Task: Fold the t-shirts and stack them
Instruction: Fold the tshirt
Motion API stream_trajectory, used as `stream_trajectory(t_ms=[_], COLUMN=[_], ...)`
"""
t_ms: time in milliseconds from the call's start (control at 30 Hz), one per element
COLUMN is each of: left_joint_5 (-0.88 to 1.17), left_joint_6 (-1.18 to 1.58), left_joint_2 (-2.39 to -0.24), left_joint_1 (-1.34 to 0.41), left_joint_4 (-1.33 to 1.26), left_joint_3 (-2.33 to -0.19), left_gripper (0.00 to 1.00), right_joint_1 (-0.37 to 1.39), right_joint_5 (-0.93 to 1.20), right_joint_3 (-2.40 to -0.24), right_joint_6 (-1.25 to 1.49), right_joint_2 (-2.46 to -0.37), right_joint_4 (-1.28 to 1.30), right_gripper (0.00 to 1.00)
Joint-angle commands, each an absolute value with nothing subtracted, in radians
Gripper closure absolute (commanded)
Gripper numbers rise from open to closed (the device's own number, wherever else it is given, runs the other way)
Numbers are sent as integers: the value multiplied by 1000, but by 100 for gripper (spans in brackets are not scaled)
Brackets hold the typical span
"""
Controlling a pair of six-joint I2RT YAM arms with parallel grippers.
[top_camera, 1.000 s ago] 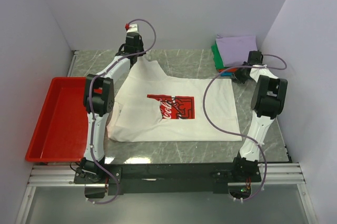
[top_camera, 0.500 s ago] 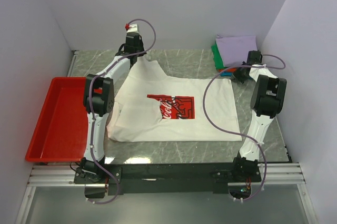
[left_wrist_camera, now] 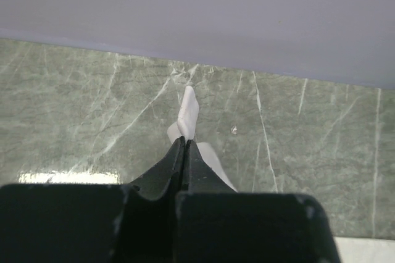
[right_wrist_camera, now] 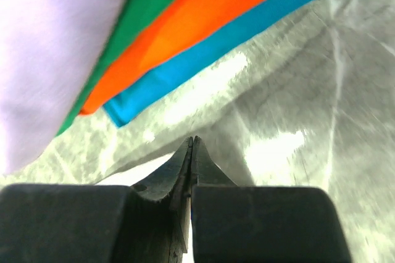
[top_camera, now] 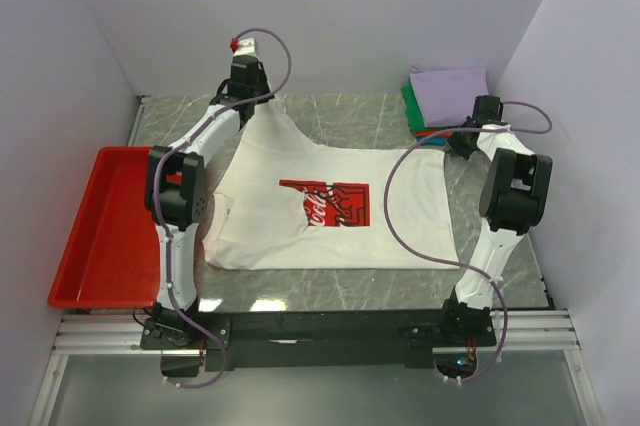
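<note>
Green-veined marble makes up the table [top_camera: 350, 121], closed in by pale walls on the left, far and right sides. Along its left edge lies a red tray [top_camera: 100, 236], and the left arm's elbow hangs just beside the tray's right rim.

That arm reaches up to the far edge, where the left gripper [top_camera: 250, 98] has its jaws pressed together on a tab of the white t-shirt [top_camera: 330, 231]. The left wrist view shows the left gripper [left_wrist_camera: 185, 142] with white cloth [left_wrist_camera: 188, 108] poking out past the closed tips, above the marble. The pinched part is drawn into a peak toward the far edge.

The remainder of the white t-shirt lies spread flat over the middle of the table, red chest print [top_camera: 325, 203] facing up. The left arm runs beside the shirt's left side and leaves that edge in view. A purple cable [top_camera: 395, 211] from the right arm loops over the right side.

Near the far right corner, the right gripper [top_camera: 462, 142] sits low at the shirt's far right corner. Its wrist view shows the right gripper [right_wrist_camera: 192, 142] with its jaws fully together and a sliver of white cloth beside them. The shirt's corner is caught between them.

Just beyond, in the far right corner, stands a folded stack: lavender t-shirt [top_camera: 450, 83] on top, then green t-shirt [top_camera: 408, 106], orange t-shirt [right_wrist_camera: 203, 22] and teal t-shirt [right_wrist_camera: 247, 28] at the bottom.
</note>
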State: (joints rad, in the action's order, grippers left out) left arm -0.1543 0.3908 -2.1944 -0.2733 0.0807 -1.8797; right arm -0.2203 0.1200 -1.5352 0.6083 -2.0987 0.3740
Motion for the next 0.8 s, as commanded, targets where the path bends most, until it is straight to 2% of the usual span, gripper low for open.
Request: stream_trajectory(t_ms=[0,267,767], left_joint_5=[-144,-150,-204], left_joint_6=[416,459,676], left_joint_2=[-2073,-1933,-1594], left_joint_1=[-273,-276,-302], left_joint_4=[58,106,302], left_joint_3=[-1849,-1717,-1362], left_gripper=[100,100,100], right_joint_1=[-215,-215,-225], right_joint_5=[64,63,23], right_joint_3=[-1500,-1391,-1091], right_joint_6=[603,621,644], right_joint_2=[-1988,-1892,-1580], right_joint_4=[344,310,276], right_gripper=[100,100,100])
